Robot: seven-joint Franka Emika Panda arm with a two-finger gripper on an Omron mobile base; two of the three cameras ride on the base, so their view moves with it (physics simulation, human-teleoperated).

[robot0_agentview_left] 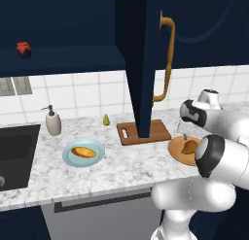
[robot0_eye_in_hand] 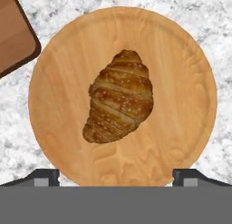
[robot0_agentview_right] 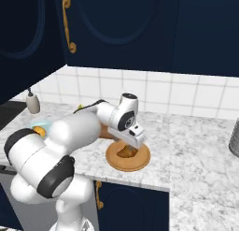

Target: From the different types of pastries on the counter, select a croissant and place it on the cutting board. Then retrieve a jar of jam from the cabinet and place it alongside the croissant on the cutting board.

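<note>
The croissant (robot0_eye_in_hand: 118, 105) is lumpy and golden-brown and lies in the middle of a round tan wooden plate (robot0_eye_in_hand: 181, 82) on the counter (robot0_agentview_left: 121, 171). My gripper (robot0_eye_in_hand: 115, 177) hangs right above it, open, with the fingertips (robot0_eye_in_hand: 43, 177) wide apart and nothing between them. From the side, the gripper (robot0_agentview_right: 133, 142) sits just over the croissant (robot0_agentview_right: 125, 152). The reddish-brown cutting board (robot0_agentview_left: 158, 131) lies just left of the plate, partly behind the open cabinet door (robot0_agentview_left: 146, 64). The red jar of jam (robot0_agentview_left: 23, 49) stands on the cabinet shelf at upper left. The other pastry, an orange-yellow bun (robot0_agentview_left: 83, 152), rests on a blue plate (robot0_agentview_left: 99, 155).
A soap dispenser (robot0_agentview_left: 53, 121) stands by the dark sink (robot0_agentview_left: 17, 146) on the left. A small yellow-green item (robot0_agentview_left: 105, 119) sits near the tiled wall. The open door's brass handle (robot0_agentview_left: 168, 59) juts out over the board. A grey metal object (robot0_agentview_right: 235, 139) stands at far right.
</note>
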